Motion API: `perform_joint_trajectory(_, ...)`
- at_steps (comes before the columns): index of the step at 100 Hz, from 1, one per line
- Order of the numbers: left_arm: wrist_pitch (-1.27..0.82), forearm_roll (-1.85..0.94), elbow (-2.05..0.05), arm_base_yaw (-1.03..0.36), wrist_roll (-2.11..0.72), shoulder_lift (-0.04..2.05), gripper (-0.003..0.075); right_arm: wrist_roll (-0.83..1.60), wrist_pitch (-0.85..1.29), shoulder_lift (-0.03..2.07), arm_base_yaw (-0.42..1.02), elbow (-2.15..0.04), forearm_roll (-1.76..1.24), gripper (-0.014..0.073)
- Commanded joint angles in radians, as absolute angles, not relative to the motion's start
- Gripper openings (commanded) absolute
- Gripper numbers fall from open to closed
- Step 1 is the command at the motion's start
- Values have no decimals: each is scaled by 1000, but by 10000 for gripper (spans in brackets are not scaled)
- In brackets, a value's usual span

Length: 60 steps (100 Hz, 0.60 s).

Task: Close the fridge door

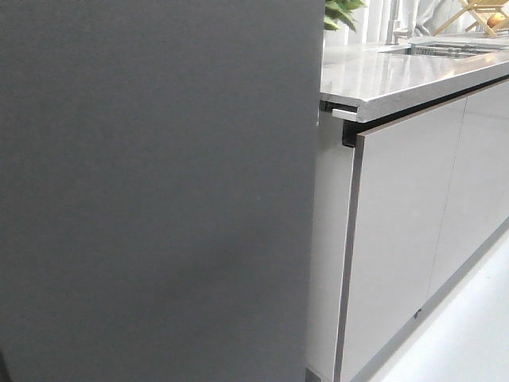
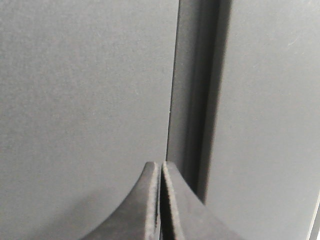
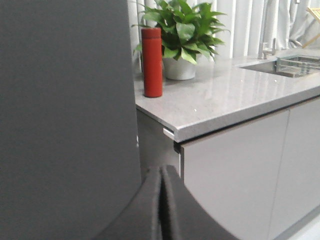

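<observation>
The fridge door [image 1: 151, 191] fills the left two thirds of the front view, showing its matte dark grey outer face; its right edge stands next to the cabinet side. It also shows in the left wrist view [image 2: 85, 100] and the right wrist view [image 3: 65, 120]. Its white inner lining and bins are hidden. My left gripper [image 2: 161, 165] is shut and empty, its tips close to the door's edge beside a dark vertical gap [image 2: 197, 100]. My right gripper [image 3: 163, 170] is shut and empty, near the door's edge by the cabinet. Neither gripper shows in the front view.
A grey stone countertop [image 1: 398, 76] runs to the right over glossy pale grey cabinet fronts [image 1: 398, 239]. A red flask [image 3: 152, 62] and a potted plant [image 3: 182, 35] stand on it. A sink [image 3: 295, 65] lies further along. White floor [image 1: 469, 334] is at lower right.
</observation>
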State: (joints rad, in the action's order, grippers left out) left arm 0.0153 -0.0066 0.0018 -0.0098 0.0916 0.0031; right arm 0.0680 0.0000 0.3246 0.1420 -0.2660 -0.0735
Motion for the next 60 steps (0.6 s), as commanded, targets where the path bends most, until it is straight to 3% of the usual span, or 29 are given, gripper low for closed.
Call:
perform_joint_trajectory(1, 92, -8, 30, -20, 95, 22, -21, 67, -78, 272, 126, -229, -60, -76)
perform_joint_trajectory(60, 92, -8, 30, -20, 95, 22, -21, 67, -39, -8, 37, 22, -18, -76)
